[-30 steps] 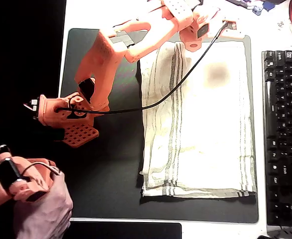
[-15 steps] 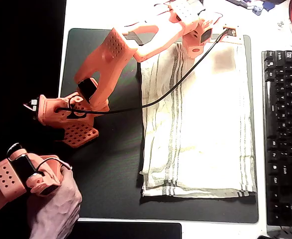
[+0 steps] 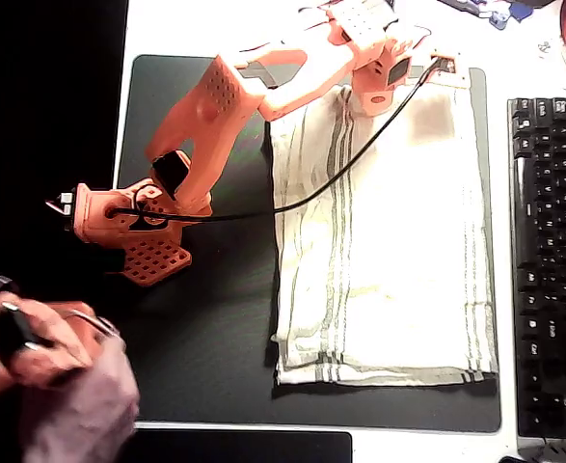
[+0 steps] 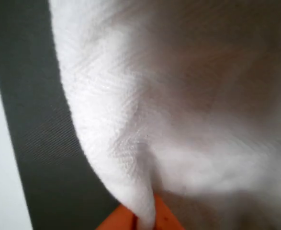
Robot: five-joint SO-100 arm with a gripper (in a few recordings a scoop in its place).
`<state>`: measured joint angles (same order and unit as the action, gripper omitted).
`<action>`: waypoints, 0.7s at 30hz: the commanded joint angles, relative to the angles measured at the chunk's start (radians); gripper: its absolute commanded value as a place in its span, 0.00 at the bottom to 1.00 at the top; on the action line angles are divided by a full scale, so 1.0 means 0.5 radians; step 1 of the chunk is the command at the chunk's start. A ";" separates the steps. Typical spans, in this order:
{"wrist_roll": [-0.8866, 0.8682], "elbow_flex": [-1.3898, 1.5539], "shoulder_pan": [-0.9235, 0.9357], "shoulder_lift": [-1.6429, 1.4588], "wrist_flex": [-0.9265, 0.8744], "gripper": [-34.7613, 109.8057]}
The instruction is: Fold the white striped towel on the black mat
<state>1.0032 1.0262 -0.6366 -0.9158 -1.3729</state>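
The white striped towel (image 3: 398, 241) lies flat and folded over on the right half of the black mat (image 3: 215, 318) in the overhead view, grey-green stripes running down its left part and along its near edge. My orange gripper (image 3: 425, 66) sits at the towel's far edge, near the middle. In the wrist view the towel (image 4: 178, 96) hangs as a pinched fold, and my gripper (image 4: 142, 221) is shut on that fold, with orange fingertips (image 4: 166, 221) on either side of the cloth. The mat (image 4: 35, 143) shows dark on the left there.
A black keyboard (image 3: 551, 260) runs along the right edge of the mat. The arm's orange base (image 3: 133, 227) stands on the mat's left side, and its black cable (image 3: 340, 169) crosses the towel. A person's hand (image 3: 80, 405) is at the lower left.
My gripper has shifted slightly right and toward the towel's near edge. Its shadow on the cloth has moved up. The towel's body has stayed put.
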 commanded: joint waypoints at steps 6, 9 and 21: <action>-0.046 0.080 -0.199 -0.595 -0.209 0.24; -0.043 0.092 -0.153 -0.696 -0.267 0.24; 0.123 0.114 0.353 -1.249 -0.565 0.24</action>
<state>1.0385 1.0677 -0.5123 -1.4189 -1.6076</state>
